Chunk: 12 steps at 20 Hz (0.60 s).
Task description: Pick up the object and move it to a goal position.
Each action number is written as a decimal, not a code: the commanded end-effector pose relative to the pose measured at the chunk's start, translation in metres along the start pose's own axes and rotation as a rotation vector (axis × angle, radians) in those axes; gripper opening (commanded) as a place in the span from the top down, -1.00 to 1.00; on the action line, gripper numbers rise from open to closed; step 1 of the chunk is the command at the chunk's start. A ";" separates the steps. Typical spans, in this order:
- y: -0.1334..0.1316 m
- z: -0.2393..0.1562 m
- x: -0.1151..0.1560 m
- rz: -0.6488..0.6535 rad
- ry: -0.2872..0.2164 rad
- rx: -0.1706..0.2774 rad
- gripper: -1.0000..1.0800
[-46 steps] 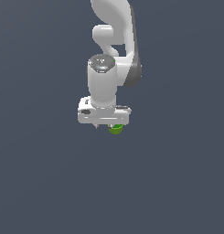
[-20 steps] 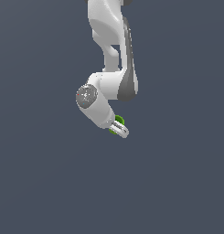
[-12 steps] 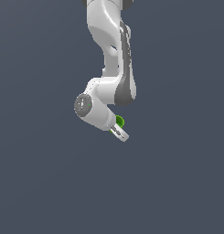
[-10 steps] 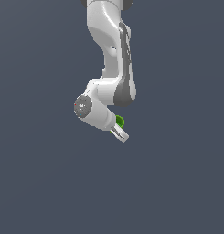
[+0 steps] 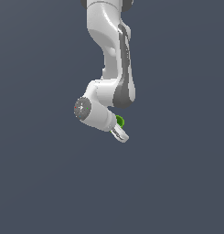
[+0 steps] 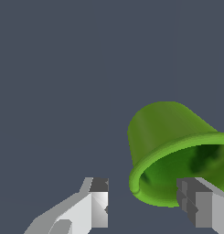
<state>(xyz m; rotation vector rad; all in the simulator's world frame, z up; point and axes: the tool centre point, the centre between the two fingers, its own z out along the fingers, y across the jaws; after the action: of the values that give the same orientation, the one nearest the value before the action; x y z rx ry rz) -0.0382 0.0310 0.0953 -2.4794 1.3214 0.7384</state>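
Observation:
The object (image 5: 119, 121), a small lime-green cup, shows as a green spot beside my tilted white gripper (image 5: 121, 136), on the ground in the exterior view. In the wrist view the object (image 6: 163, 132) lies tilted with its open mouth and lighter rim toward the camera. My gripper (image 6: 141, 201) is open at the rim. One finger (image 6: 200, 205) crosses the cup's mouth. The other finger (image 6: 98, 203) stands outside the wall with a narrow strip of background between them.
The white arm (image 5: 111, 55) hangs down from the top of the exterior view, its wrist (image 5: 93, 112) bent toward the exterior view's left. Only flat dark grey background surrounds it.
The wrist has swung from pointing straight down to tilting sideways, and the hand has come down a little. The green cup has stayed near the gripper throughout.

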 end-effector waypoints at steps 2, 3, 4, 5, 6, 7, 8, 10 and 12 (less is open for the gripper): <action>0.000 0.008 0.000 0.001 -0.001 0.000 -0.23; 0.000 0.012 0.000 0.002 -0.002 0.000 -0.23; 0.000 0.016 0.000 0.003 -0.002 0.000 -0.23; 0.000 0.020 -0.001 0.004 -0.003 0.000 -0.23; 0.000 0.023 -0.001 0.005 -0.003 0.000 -0.23; 0.001 0.026 -0.001 0.005 -0.003 0.000 -0.23; 0.001 0.028 -0.001 0.006 -0.003 0.000 -0.23; 0.001 0.029 -0.001 0.006 -0.003 0.000 -0.23; 0.001 0.029 -0.001 0.006 -0.003 0.000 1.00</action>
<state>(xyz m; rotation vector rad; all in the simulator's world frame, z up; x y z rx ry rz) -0.0486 0.0437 0.0718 -2.4748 1.3274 0.7453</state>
